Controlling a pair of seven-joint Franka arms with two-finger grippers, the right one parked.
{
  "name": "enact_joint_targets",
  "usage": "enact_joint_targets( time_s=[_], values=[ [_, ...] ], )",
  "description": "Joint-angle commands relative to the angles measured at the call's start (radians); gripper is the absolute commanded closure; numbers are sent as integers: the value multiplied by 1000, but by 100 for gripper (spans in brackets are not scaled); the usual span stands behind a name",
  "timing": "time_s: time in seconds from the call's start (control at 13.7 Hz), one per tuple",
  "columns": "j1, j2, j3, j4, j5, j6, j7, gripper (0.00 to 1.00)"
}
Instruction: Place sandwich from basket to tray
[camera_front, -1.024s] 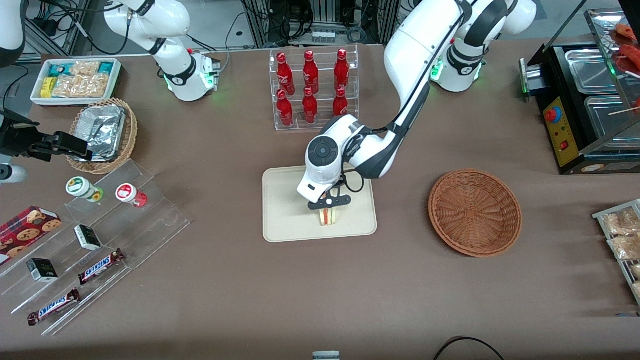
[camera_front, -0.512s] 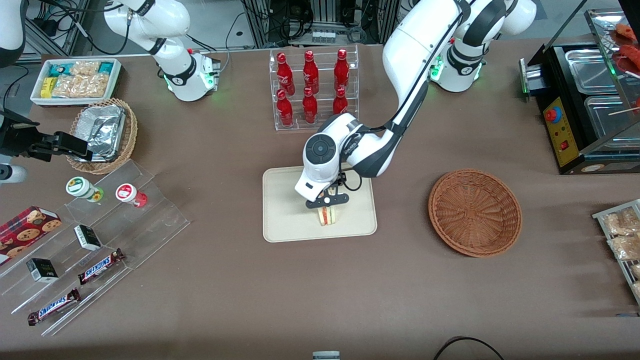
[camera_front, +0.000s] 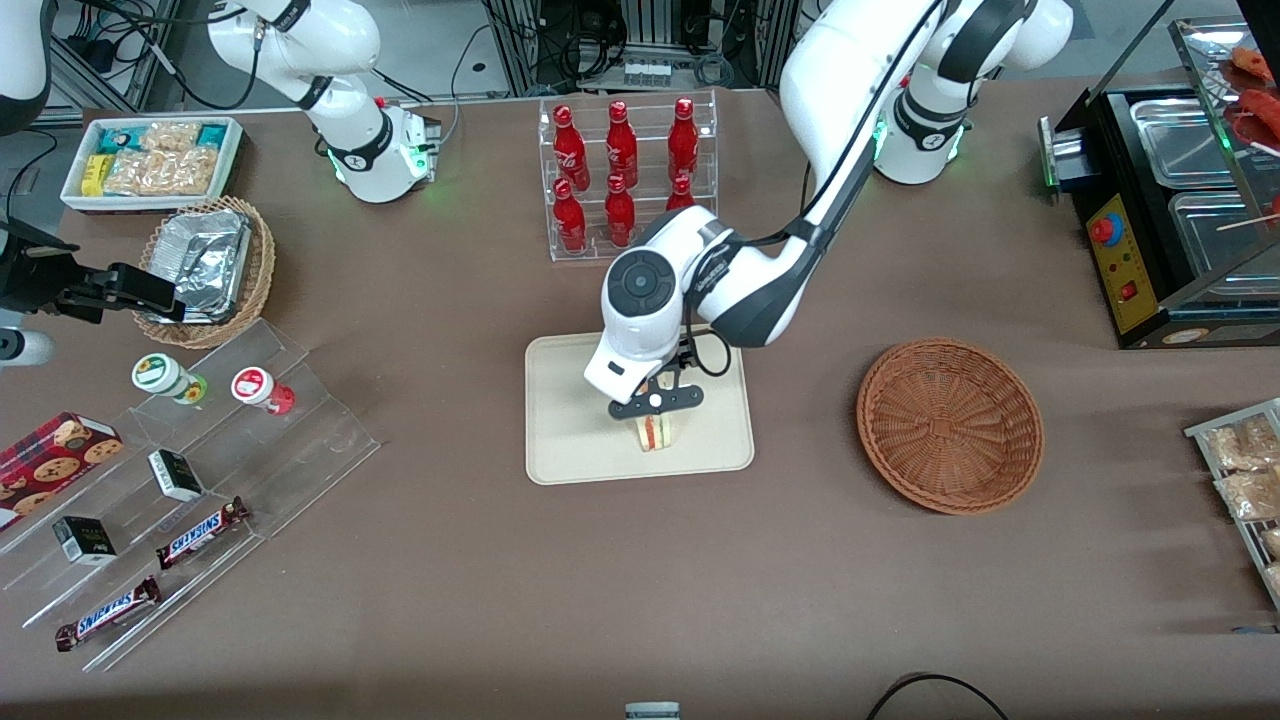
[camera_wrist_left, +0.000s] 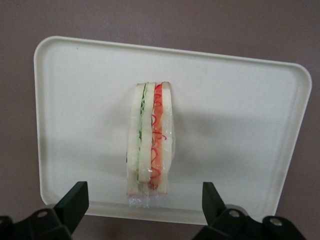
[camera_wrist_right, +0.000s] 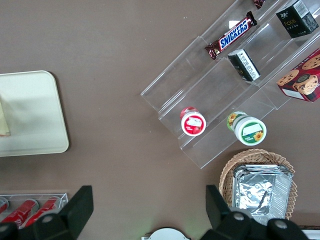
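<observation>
The sandwich stands on its edge on the beige tray, its red and green filling showing; it also shows in the left wrist view on the tray. My left gripper hangs just above the sandwich, open and empty; in the left wrist view its fingers stand wide apart on either side of the sandwich without touching it. The reddish-brown wicker basket lies empty, toward the working arm's end of the table.
A clear rack of red bottles stands farther from the front camera than the tray, close to the arm's elbow. Clear stepped shelves with snacks and a lighter wicker basket with foil tray lie toward the parked arm's end.
The gripper has risen a little off the sandwich and the arm has lifted; the sandwich stays where it was on the tray.
</observation>
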Motion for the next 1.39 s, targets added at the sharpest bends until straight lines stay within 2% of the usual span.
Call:
enact_joint_targets(
  time_s=[0.0,0.22,0.37,1.02,1.32],
  values=[
    [36,-72,5,-26,23,-84,145,0],
    [46,-131,109,-41,15,-166,174,0],
    [118,-153,113,-65,9,-166,185,0],
    [355,-371,113,-269,-2,-181,594,0],
    [376,-496,153,-398,-2,-177,700,0]
  ],
)
